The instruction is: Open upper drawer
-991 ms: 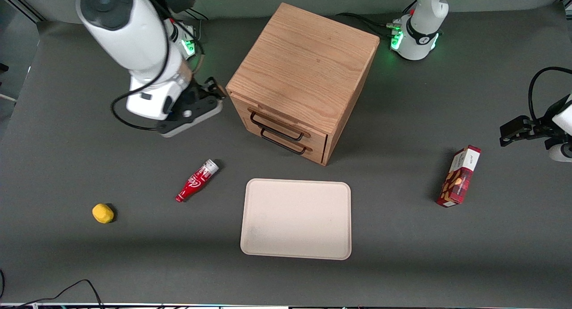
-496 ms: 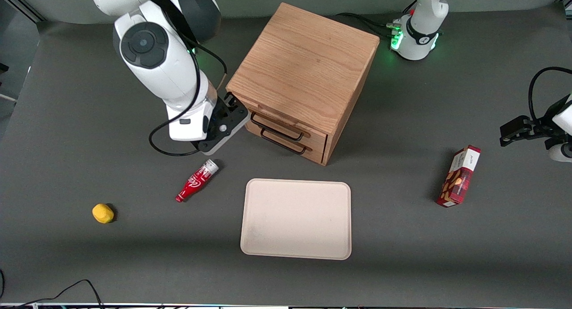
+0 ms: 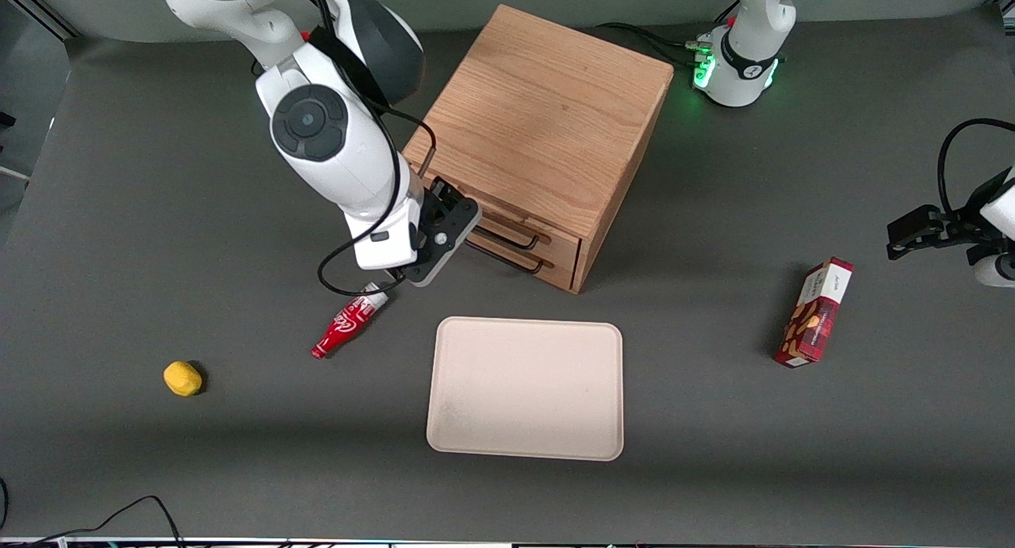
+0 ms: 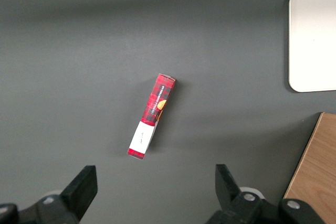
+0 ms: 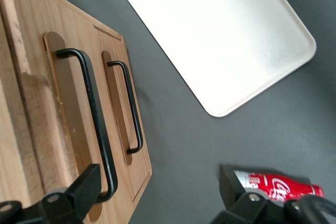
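Oak cabinet [image 3: 547, 128] sitting upper centre, upper drawer [image 5: 63, 129] closed flush, gripper [image 3: 444, 227] hovering at its black handle [image 5: 92, 114], fingers [image 5: 84, 187] spread apart, bare mat around.

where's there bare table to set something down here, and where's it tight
Bare patches: between the yellow object and the tray, nearer the front camera than the red bottle; and between the tray and the snack box. It is crowded in front of the upper drawer, where the open claw hovers at the cabinet just above the bottle.
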Tool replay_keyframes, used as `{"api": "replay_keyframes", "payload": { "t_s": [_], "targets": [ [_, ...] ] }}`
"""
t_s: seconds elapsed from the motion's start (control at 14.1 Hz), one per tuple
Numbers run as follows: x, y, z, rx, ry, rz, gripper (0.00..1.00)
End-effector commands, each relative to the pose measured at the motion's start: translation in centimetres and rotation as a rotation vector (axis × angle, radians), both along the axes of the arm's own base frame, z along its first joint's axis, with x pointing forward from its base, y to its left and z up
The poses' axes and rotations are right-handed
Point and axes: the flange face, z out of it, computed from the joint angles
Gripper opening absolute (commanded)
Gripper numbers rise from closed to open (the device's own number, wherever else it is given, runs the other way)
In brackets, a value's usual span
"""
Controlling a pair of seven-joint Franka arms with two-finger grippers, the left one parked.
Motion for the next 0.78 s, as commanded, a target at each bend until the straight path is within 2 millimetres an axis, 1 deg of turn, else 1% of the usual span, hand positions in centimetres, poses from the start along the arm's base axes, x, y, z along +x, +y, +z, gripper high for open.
{"api": "replay_keyframes", "payload": {
  "t_s": [0.0, 0.07, 0.21, 0.35, 0.5, 0.57, 0.71],
  "targets": [
    [0.5, 1.0, -1.3, 0.04, 0.001, 0.058, 1.0],
    [0.2, 1.7, -1.8, 0.046, 0.008, 0.076, 1.0],
    [0.2, 2.4, -2.7, 0.057, 0.002, 0.113, 1.0],
    [-0.4, 3.5, -3.6, 0.073, 0.002, 0.14, 1.0],
    [-0.3, 3.7, -4.9, 0.089, -0.019, 0.187, 1.0],
    [-0.4, 4.0, -5.9, 0.109, -0.026, 0.219, 1.0],
    [-0.5, 4.2, -7.4, 0.147, -0.025, 0.244, 1.0]
  ]
}}
